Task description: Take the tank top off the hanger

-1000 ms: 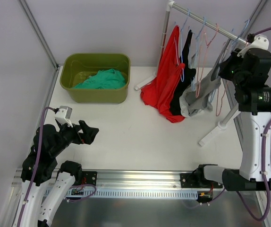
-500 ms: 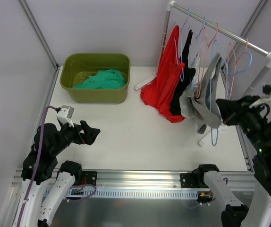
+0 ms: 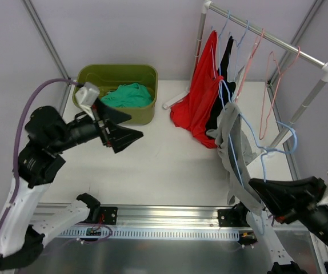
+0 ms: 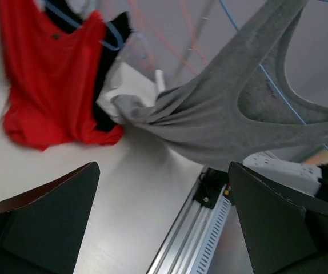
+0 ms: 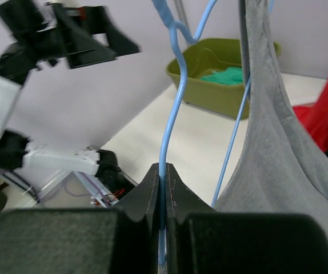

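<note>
Two grippers, opposite states. The right gripper (image 5: 164, 174) has its jaws pressed together on the wire of the blue hanger (image 5: 174, 97). The wrist view shows the thin blue wire pinched right at the fingertips, with the hook end rising free above them. The left gripper (image 3: 135, 127) has its jaws fully apart with nothing between them and nothing touching. It is raised over the left side of the table (image 3: 158, 165) and pointed toward the right side.

The grey tank top (image 3: 232, 137) is on the blue hanger, draped down over the table's near right corner, just left of the right gripper. In the left wrist view it hangs ahead between the spread fingers (image 4: 50, 217), well apart from them. The hanger hook looks clear of the rack rail (image 3: 278, 40), though the top view is cluttered there, so I can't be sure.

Containers: one green tub (image 3: 115, 69) at the far left corner of the table holds a crumpled teal garment (image 3: 127, 94).

The rack stands along the far right edge. A red top (image 3: 201, 97) and a black top (image 3: 226, 63) hang at its left end, with a bare pink hanger (image 3: 267, 85) further along.
</note>
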Motion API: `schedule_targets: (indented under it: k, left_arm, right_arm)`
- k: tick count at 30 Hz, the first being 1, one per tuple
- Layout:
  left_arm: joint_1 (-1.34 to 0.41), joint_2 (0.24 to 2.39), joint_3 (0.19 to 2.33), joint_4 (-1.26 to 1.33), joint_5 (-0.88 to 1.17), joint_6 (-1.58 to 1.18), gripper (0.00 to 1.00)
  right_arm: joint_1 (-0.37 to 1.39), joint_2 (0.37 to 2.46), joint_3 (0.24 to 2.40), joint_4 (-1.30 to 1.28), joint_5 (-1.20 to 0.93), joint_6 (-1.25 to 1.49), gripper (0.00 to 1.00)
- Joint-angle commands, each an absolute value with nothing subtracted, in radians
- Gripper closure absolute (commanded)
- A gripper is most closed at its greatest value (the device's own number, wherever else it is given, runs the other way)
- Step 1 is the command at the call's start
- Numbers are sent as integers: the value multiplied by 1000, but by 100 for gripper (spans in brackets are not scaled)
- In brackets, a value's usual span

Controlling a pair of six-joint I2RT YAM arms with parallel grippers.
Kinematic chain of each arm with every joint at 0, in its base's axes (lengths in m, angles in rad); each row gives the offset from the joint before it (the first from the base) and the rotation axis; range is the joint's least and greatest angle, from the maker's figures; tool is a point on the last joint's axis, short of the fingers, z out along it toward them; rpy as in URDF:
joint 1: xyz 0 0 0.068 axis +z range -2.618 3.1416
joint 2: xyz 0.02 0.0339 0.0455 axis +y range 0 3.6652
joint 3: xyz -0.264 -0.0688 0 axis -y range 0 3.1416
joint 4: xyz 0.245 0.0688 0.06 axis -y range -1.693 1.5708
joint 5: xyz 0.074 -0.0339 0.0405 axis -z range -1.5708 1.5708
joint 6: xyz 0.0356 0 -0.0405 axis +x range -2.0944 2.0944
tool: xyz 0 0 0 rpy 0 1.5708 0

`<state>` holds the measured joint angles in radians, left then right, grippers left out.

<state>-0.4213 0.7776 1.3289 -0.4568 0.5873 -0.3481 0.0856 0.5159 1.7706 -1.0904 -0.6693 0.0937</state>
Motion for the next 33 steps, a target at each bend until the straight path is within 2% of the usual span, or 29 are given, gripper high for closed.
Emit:
schedule_targets:
  k: [1,3,10,13,17,20,22,28,31,33]
  left_arm:
    - [-697,926,1458,-362,386,-272,1]
    - [-884,989,1544,-357,281,-207,1]
    - [-1237,1101,1612,-192,-64,35,1]
    - [-1291,1202,1686,-187,-189,103,2]
    - [-1327,1262,1723,-166,-238,138,9]
    - [-1328,1298,1727,-143,-308,162,19]
    - [-1328,1327,1733,-141,-359,175,29]
    - [-1328,1345,1729,-132,-465,184,76]
    - [-1328,1322,1710,-127,-459,178,80]
    - [-1328,1301,1697,-123,-488,172,91]
  right_arm:
    - [120,546,1937,-1017,-798,192,100]
    - [138,569,1971,-999,-811,218,100]
    - [158,644,1832,-924,-913,281,100]
    - [167,664,1821,-919,-911,281,100]
    - [193,684,1845,-919,-907,279,100]
    - [206,695,1855,-919,-907,281,100]
    - [213,698,1845,-919,-905,278,100]
    - [227,693,1819,-919,-899,255,100]
    - [230,692,1796,-919,-887,235,100]
    - [230,690,1772,-920,-887,226,100]
